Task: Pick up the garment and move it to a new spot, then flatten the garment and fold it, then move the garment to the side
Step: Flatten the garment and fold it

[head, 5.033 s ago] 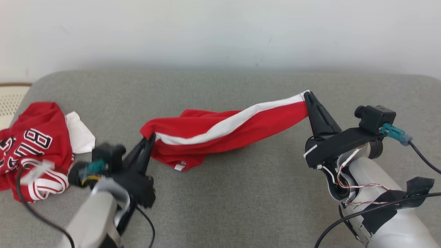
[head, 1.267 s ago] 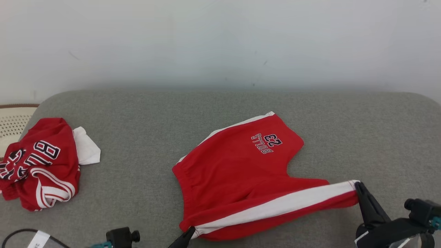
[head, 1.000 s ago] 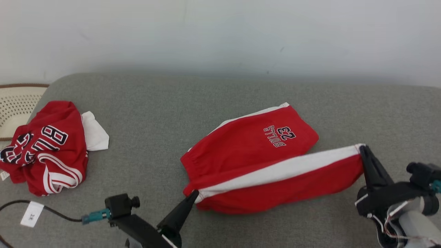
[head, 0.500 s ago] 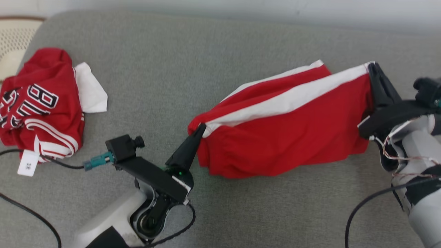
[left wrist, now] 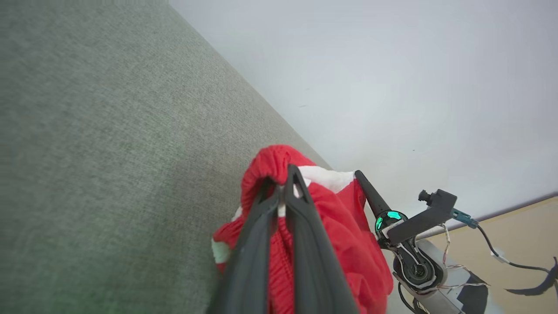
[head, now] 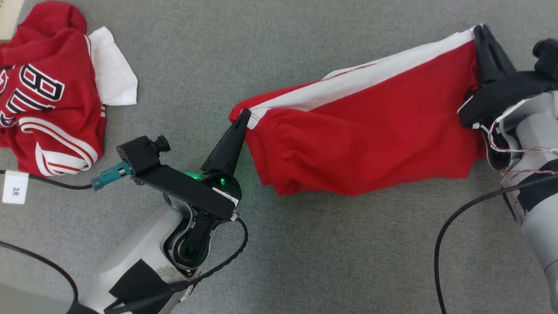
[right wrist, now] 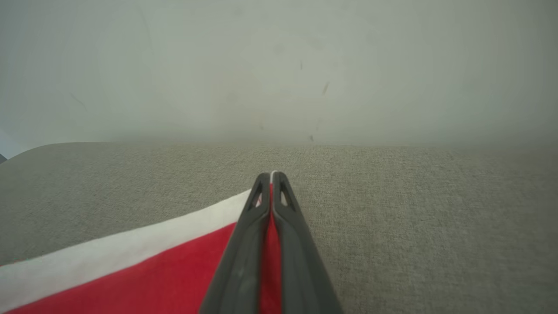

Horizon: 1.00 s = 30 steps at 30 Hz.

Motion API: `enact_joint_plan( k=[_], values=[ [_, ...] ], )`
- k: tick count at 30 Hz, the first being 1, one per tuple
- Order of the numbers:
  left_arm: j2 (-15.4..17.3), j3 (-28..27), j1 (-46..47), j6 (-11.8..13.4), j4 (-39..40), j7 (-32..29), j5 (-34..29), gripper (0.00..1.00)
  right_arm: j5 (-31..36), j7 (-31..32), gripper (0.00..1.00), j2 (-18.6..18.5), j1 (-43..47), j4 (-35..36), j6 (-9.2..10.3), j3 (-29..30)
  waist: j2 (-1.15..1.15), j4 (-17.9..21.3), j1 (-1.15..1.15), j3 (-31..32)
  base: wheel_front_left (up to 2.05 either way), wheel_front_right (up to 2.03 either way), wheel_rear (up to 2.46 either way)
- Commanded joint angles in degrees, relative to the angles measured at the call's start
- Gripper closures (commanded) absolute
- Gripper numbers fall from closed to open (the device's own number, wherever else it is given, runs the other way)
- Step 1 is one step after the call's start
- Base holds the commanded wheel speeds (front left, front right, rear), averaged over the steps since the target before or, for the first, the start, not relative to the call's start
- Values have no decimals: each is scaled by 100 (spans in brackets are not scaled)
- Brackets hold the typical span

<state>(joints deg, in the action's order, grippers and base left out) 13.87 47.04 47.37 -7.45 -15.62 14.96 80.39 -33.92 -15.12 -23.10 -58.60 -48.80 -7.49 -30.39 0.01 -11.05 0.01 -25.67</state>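
Your left gripper (head: pixel 244 115), right gripper (head: pixel 479 31) pinched shut on red shorts (head: pixel 366 144), stretched between them over grey cushion (head: pixel 305 261); shorts' far side hidden. Red jersey (head: pixel 43 96) at left, partly cut off.

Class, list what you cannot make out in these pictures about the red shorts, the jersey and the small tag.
- Head view: the jersey lettering is cut by the left edge and broken by crumpled folds.
- Head view: the white tag print is too small to read surely.
- Head view: the rear layer of the shorts hides behind the front panel; whether the hem touches the cushion cannot be told from above.
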Motion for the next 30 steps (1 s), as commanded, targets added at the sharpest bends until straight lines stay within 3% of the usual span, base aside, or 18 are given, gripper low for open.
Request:
enact_joint_plan(
  k=[1, 7, 8, 9, 10, 20, 30],
  values=[
    [-18, -86, -77, 0, -24, 33, -132, 100, 40, -3, 100, 5, -74, -37, 0, 11, -1, -129, -1, -153, 0, 0, 0],
    [-123, -77, -229, 1, -65, 17, -287, 100, 120, -3, 100, 66, -209, -217, 0, -63, -1, -154, -1, -203, 0, 0, 0],
    [-137, -72, -239, 1, -79, 18, -283, 75, 72, -2, 97, 100, -203, -276, 0, -72, -1, -150, -1, -198, 0, 0, 0],
    [-136, -70, -244, 1, -96, 17, -299, 57, 33, -2, 56, 125, -189, -348, 0, -99, -1, -142, -1, -188, 0, 0, 0],
    [-127, -52, -241, 2, -117, 17, -330, 0, 27, -2, 0, 139, -199, -379, 0, -127, -1, -132, -1, -178, 0, 0, 0],
    [-96, -409, -622, 2, -522, 18, -1148, 0, 267, -3, 0, 161, 368, -48, 0, 298, -1, 38, -1, 375, 0, 0, 0],
    [-388, -1896, -1681, 1, -540, 20, -2862, 0, 773, -3, 0, 296, 1391, 279, 0, 1050, -1, 20, -1, 1033, 0, 0, 0]
  ],
)
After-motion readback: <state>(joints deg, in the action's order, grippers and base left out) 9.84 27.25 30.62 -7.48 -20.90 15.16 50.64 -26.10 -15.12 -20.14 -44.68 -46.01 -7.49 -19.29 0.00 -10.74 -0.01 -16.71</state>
